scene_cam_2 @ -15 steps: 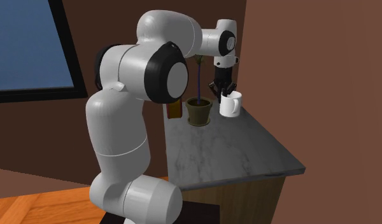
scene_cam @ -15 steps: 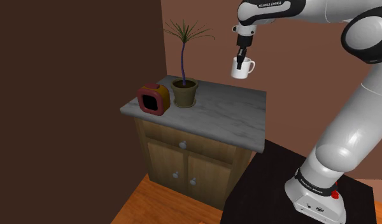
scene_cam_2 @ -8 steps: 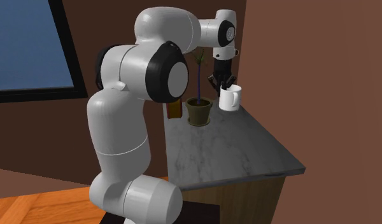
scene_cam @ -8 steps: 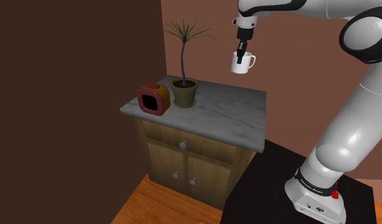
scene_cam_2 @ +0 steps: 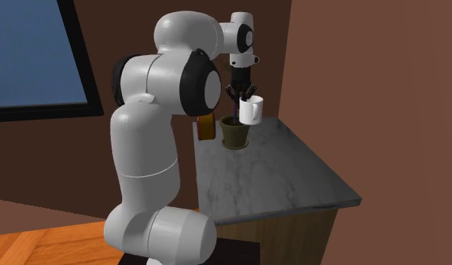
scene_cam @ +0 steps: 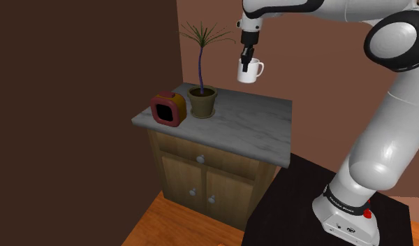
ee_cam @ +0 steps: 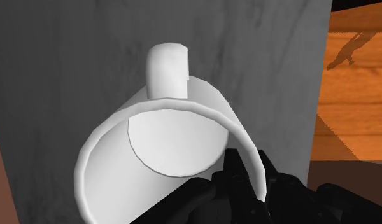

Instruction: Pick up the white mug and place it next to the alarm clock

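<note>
The fingers [ee_cam: 233, 170] are clenched on the mug [ee_cam: 164, 159], pinching 1 stretch of its wall at the rim, 1 finger inside and 1 outside. The gripper [scene_cam: 244, 54] points down and carries the mug in the air, well above the back of the counter [scene_cam: 250, 124] and on the shoulder view's right of the plant [scene_cam: 202, 98]. The clock [scene_cam: 167, 108] stands on the far side of that plant, just beside its pot and close to the counter's corner. The likeliest trouble is the plant: its tall stem and spread leaves stand between mug and clock, so a straight, low carry could brush them or tip the pot. A rim pinch is also a narrow hold, and a quick swing might let the mug turn or slip between the fingers. With little bare counter around the clock, a careless landing could bump the clock or put the mug too near the edge. The mug is plain white and smooth, a short cylinder with 1 loop handle on the side away from the fingers; it hangs somewhat tilted and looks empty.
</note>
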Controlling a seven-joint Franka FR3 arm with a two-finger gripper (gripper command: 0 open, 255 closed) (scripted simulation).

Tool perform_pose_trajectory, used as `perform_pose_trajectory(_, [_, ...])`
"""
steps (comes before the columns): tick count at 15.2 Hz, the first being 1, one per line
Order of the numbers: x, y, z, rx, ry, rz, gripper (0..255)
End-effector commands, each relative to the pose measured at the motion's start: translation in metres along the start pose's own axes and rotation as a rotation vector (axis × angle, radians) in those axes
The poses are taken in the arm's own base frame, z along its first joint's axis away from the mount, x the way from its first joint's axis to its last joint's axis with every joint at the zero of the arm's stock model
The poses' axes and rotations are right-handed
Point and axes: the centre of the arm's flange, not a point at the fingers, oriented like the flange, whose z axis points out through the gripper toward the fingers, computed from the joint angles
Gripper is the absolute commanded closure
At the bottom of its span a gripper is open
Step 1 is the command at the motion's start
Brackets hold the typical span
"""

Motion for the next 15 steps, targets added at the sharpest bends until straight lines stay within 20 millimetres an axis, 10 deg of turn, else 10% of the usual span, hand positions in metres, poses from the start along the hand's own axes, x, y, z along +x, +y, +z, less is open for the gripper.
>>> perform_pose_trajectory(1, [0.016, -0.021, -0.001, 0.0, 0.001, 0.001, 255])
perform_pose_trajectory(15, [0.132, -0.152, 0.004, 0.0, 0.001, 0.001, 255])
